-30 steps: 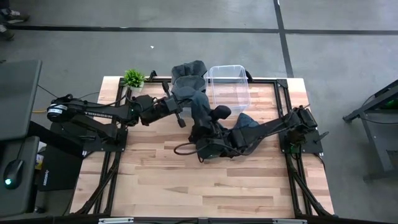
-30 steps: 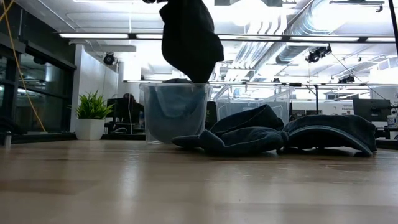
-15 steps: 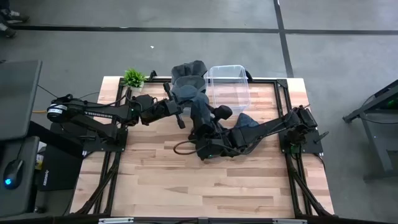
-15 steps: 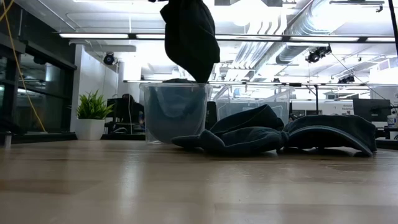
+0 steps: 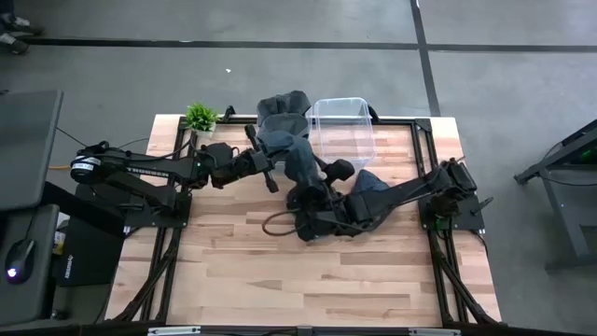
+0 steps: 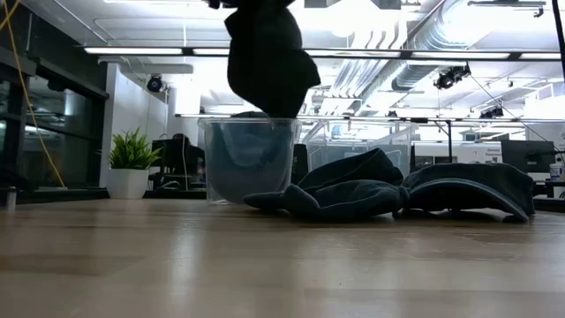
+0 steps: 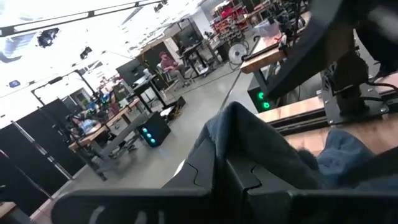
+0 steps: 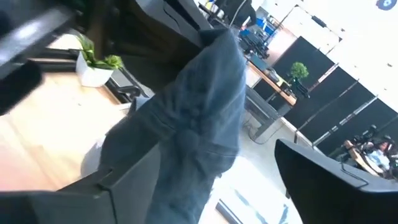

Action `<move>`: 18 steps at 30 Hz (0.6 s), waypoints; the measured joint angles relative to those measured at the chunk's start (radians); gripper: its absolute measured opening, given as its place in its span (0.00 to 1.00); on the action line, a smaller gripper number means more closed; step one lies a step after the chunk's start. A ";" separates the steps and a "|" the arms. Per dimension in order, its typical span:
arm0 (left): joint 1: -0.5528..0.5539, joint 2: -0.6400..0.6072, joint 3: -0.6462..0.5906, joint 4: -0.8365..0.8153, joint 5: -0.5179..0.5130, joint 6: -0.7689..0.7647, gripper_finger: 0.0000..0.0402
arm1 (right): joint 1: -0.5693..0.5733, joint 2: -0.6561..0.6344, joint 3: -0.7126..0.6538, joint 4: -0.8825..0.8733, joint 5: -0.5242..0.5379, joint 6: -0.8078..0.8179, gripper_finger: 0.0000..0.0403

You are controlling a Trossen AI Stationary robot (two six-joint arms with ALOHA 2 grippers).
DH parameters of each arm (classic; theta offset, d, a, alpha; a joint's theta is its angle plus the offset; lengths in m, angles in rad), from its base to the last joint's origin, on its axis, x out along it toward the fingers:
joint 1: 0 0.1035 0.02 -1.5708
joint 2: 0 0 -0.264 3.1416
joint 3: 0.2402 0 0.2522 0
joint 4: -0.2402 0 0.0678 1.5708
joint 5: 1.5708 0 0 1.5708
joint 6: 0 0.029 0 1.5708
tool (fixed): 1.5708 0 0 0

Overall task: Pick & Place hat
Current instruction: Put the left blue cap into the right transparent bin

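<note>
Wooden planks fill the lower half of the high frame, bare up to the centre where the two dark arms meet. At mid-frame the right gripper (image 5: 312, 182) reaches in from the right with its jaws wide apart, the hanging hat (image 5: 300, 161) lying between its fingers but not yet squeezed. Just left of it the left gripper (image 5: 272, 166) has its jaws clamped together on the same hat, which the low view shows dangling in the air above the clear plastic bin (image 6: 250, 159) at centre. More dark hats (image 6: 388, 190) lie heaped on the surface at right of that frame. Beyond, near the upper edge of the surface, stand the bin and a small potted plant (image 5: 200, 118). Handing over cleanly would mean the right jaws closing on a thick fold before the left lets go, lest the cloth slip.
</note>
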 joint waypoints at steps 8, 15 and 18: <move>0.000 0.000 0.000 0.007 0.005 -0.029 0.00 | 0.014 -0.018 0.000 -0.004 -0.071 0.001 0.61; 0.000 0.000 0.000 0.006 0.033 -0.028 0.00 | 0.013 -0.018 0.000 0.022 -0.136 0.007 0.59; -0.001 0.000 0.000 0.006 0.049 -0.028 0.00 | -0.005 -0.018 0.000 0.028 -0.166 0.005 0.62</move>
